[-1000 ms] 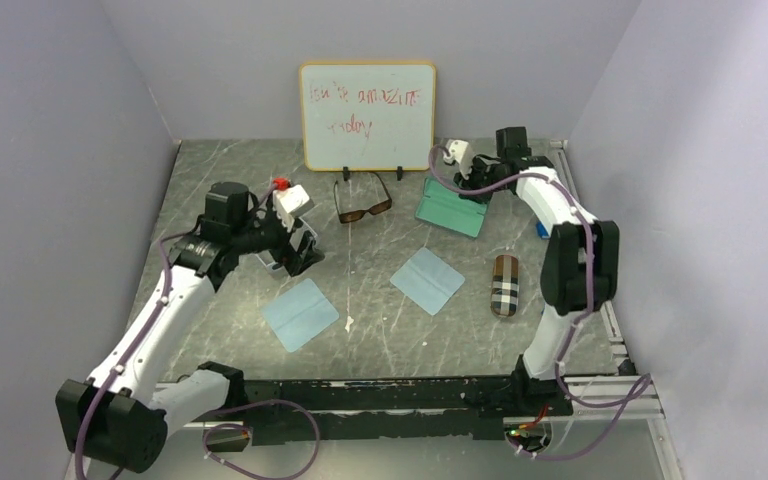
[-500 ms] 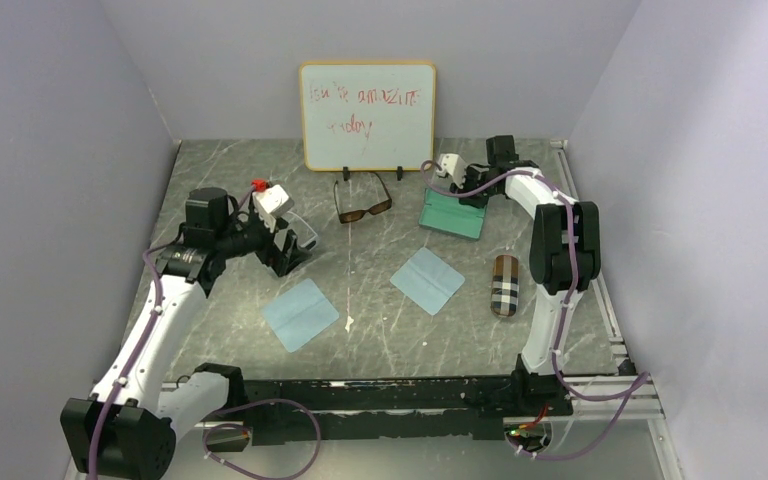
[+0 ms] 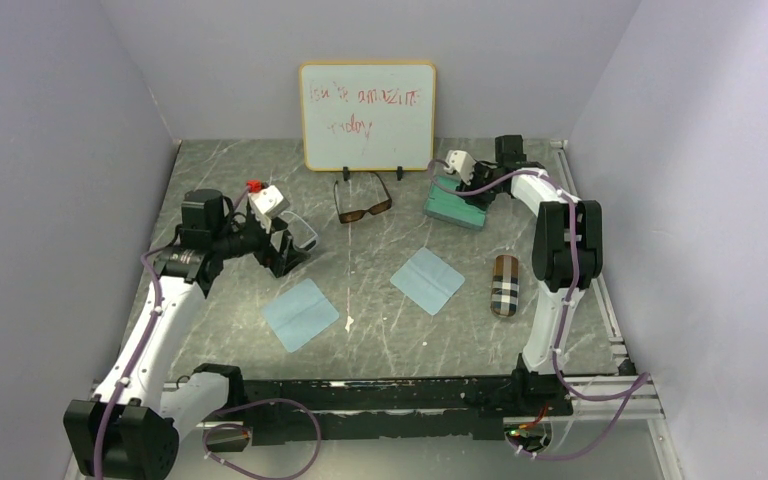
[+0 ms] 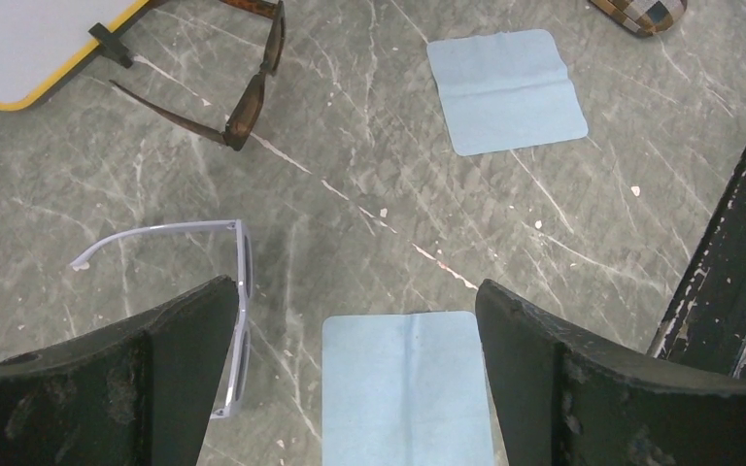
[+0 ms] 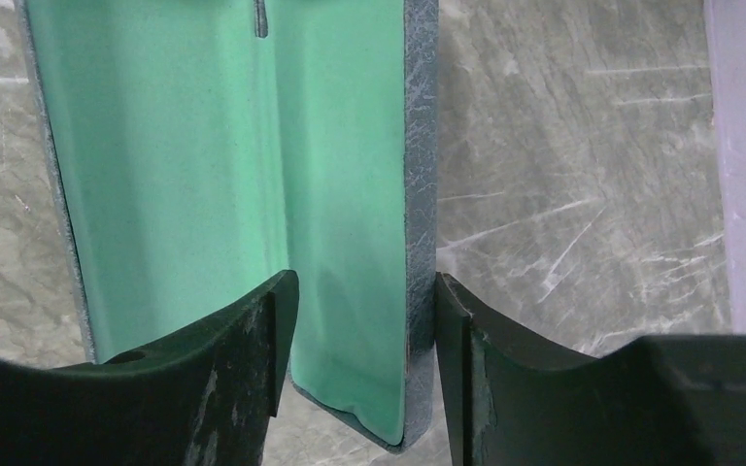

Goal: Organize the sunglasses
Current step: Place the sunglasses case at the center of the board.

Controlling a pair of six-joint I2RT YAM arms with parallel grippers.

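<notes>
Cloths: two blue cloths [image 3: 301, 313] [image 3: 427, 280] lie flat on the worktop [image 3: 380, 335].
Plaid case: the plaid case [image 3: 504, 285] is shut and sits apart from both pairs.
White pair: the white pair [image 3: 303, 233] lies unfolded, just beside the left gripper [image 4: 357, 296], whose jaws stand wide and hold nothing.
Brown pair: the brown pair [image 3: 364, 211] lies unfolded by the whiteboard [image 3: 367, 100], with nothing touching it.
Green case: the green case [image 5: 214, 175] is open, its visible lining bare. The right gripper [image 5: 364, 282] has its jaws parted astride one edge, not clamped.
Progress: we judge it early. One case is open, and neither pair is folded or cased.
</notes>
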